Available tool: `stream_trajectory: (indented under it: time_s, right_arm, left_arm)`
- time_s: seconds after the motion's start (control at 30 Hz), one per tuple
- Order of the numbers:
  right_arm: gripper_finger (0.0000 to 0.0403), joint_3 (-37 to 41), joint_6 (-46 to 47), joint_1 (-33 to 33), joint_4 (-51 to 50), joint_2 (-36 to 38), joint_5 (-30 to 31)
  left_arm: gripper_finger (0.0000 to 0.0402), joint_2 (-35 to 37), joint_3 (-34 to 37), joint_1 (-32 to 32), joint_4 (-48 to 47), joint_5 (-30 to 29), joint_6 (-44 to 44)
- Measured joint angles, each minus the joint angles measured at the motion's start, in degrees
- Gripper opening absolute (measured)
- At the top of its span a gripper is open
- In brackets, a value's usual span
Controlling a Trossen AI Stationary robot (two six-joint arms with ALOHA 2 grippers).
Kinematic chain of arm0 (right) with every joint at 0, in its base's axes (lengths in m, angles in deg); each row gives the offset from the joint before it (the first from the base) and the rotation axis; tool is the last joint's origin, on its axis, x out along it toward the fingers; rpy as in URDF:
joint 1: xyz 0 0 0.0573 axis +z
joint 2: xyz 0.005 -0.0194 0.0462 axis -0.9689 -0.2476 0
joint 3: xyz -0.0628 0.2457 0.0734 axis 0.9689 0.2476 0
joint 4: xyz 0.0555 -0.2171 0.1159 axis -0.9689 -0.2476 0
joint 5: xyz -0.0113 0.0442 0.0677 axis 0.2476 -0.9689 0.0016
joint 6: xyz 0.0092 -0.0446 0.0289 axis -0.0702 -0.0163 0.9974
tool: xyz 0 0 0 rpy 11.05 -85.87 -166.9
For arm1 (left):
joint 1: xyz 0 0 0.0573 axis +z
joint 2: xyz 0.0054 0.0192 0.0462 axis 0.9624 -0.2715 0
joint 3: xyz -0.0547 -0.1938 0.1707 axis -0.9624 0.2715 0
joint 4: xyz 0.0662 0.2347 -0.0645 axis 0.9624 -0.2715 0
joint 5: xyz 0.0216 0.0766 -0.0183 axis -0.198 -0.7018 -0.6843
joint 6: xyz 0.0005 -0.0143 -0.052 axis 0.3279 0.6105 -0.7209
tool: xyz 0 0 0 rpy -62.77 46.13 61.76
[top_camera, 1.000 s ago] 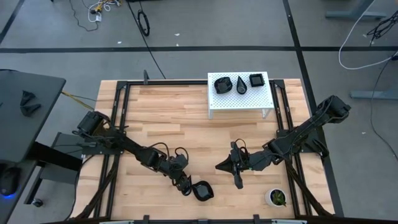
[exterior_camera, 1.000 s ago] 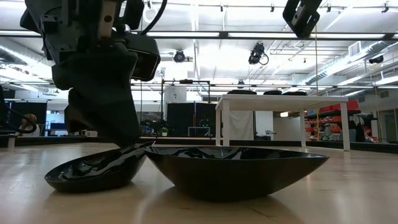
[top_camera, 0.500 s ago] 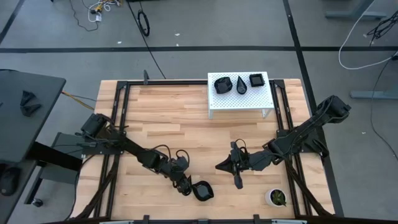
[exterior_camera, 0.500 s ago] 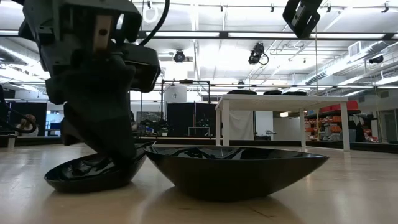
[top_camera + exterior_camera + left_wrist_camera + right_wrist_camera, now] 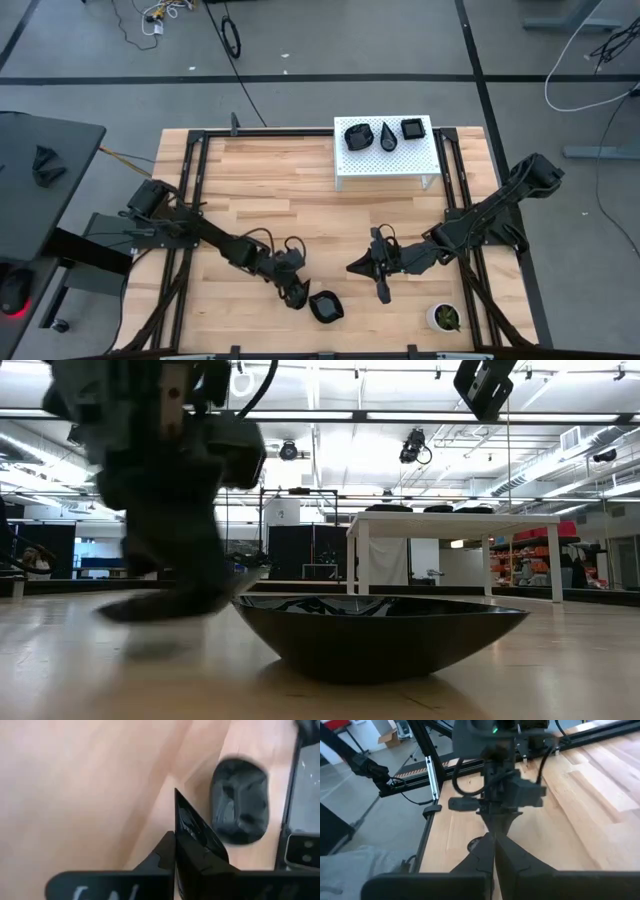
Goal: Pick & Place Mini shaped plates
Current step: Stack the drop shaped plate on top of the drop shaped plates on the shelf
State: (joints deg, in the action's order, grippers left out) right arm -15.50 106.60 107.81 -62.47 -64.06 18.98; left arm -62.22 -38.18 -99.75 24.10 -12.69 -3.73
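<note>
Mini shaped plates (image 5: 387, 134), 3 of them, are set in a row on a white perforated stand (image 5: 385, 160) at the far edge of a pale wooden table (image 5: 290, 195); the teardrop's tip points away from the arms. Another plate (image 5: 325, 306) lies near the front edge. The left gripper (image 5: 292, 295), just beside it, is clamped on a blurred black plate (image 5: 165, 603) lifted off the wood. The right gripper (image 5: 382, 290) is held closed, empty. A grey floor with cables surrounds the table.

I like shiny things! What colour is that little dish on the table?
Glossy black dish; the low view shows it best.
</note>
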Motion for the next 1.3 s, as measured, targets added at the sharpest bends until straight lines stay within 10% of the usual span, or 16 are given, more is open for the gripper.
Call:
stream_trajectory:
  time_s: [0.2,0.5,0.87,1.3]
  right_arm:
    - [0.0018,0.0,-3.08,-1.0,0.56,0.01,0.4]
    - [0.0026,0.0,-1.97,-6.78,1.4,-5.19,8.02]
    - [0.0143,0.02,-8.46,-11.31,18.68,-18.63,13.11]
    - [0.0145,0.0,-12.55,-14.1,20.77,-19.5,17.56]
  left_arm:
    - [0.0008,5.76,0.0,4.04,-4.83,-3.86,5.73]
    - [0.0007,9.68,-2.15,7.42,-5.8,-24.44,17.64]
    - [0.0015,9.48,-3.67,7.4,-5.69,-38.22,23.24]
    - [0.0016,9.46,-3.67,7.4,-3.71,-39.83,26.01]
